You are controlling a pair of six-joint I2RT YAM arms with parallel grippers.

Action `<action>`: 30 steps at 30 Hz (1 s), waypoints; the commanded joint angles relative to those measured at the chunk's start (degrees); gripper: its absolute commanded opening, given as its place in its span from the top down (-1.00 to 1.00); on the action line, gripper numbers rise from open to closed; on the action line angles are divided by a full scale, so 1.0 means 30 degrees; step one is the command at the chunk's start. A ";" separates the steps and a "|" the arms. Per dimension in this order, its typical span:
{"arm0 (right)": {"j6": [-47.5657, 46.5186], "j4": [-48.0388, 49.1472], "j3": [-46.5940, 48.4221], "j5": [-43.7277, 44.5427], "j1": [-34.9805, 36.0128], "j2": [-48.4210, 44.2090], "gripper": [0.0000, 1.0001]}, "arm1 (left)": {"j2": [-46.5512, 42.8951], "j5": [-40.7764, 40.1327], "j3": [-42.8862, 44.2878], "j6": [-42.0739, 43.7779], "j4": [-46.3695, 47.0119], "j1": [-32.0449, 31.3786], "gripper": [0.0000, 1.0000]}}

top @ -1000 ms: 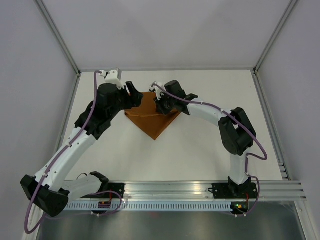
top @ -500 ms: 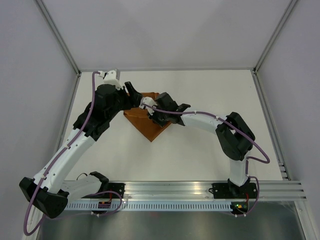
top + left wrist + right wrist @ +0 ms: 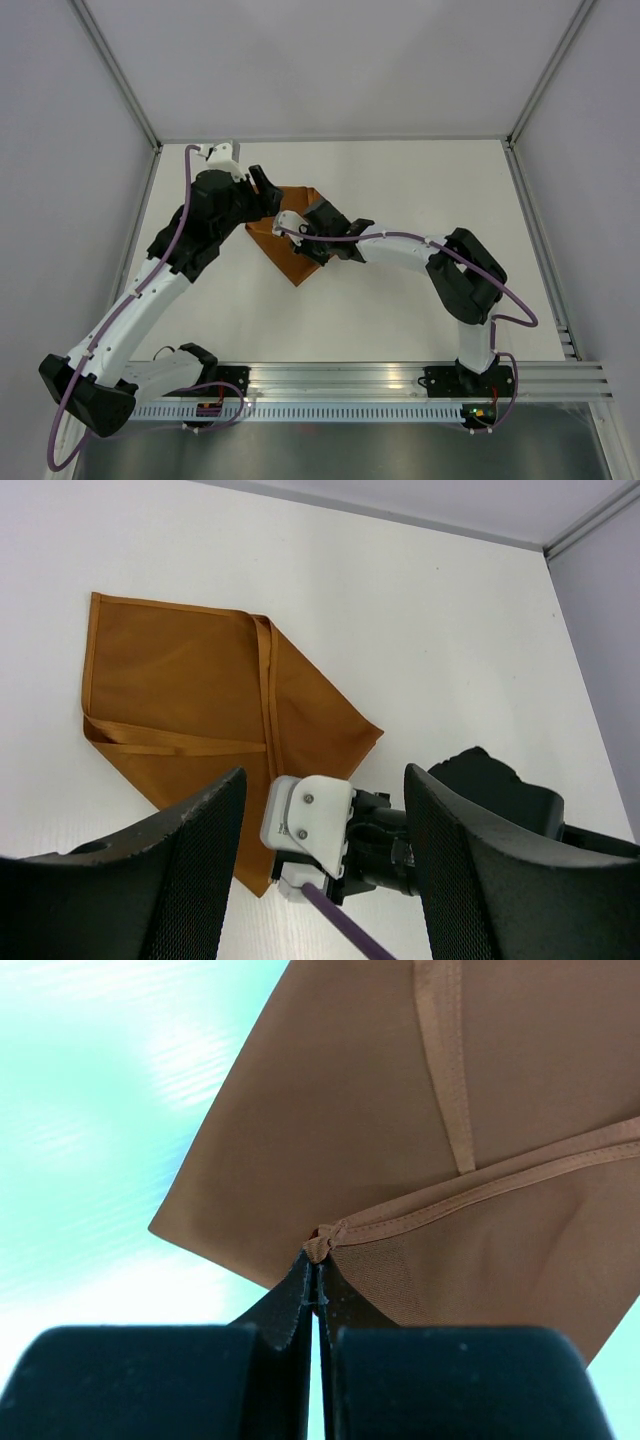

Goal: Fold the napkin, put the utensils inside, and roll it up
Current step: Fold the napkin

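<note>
Toward the far edge of the table, my right gripper pinches a hemmed corner of the limp, likely slippery napkin; left gripper hangs spread, empty.

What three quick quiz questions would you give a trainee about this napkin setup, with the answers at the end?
1. Multiple choice: which part of the napkin does the right gripper pinch? A, a hemmed corner; B, its middle; C, nothing.
2. True or false: utensils show on the napkin.
3. Short answer: is the left gripper open or shut?

Key: 1 A. 2 False; no utensils show in any view. 3 Open, and holding nothing.
</note>
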 commanded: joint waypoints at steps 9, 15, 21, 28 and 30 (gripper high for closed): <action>-0.0679 0.1374 -0.0251 0.0551 0.0850 -0.0153 0.95 | -0.0437 -0.1083 0.1401 -0.0991 0.0248 0.0113 -0.40; -0.0737 0.1520 -0.0427 0.0551 0.1143 0.0140 0.92 | -0.0261 -0.1082 0.1578 -0.1020 0.0248 0.0084 -0.40; -0.0679 0.1550 -0.0222 0.0463 0.1406 0.0637 0.88 | -0.0143 -0.0936 0.1870 -0.0991 0.0248 0.0084 -0.40; -0.0592 0.1491 -0.0046 -0.0033 0.1583 0.0990 0.62 | -0.0143 -0.0819 0.1988 -0.0874 0.0277 0.0084 -0.42; -0.0533 0.1374 0.0129 -0.0298 0.1612 0.0990 0.50 | -0.0114 -0.0790 0.2046 -0.0815 0.0277 0.0084 -0.44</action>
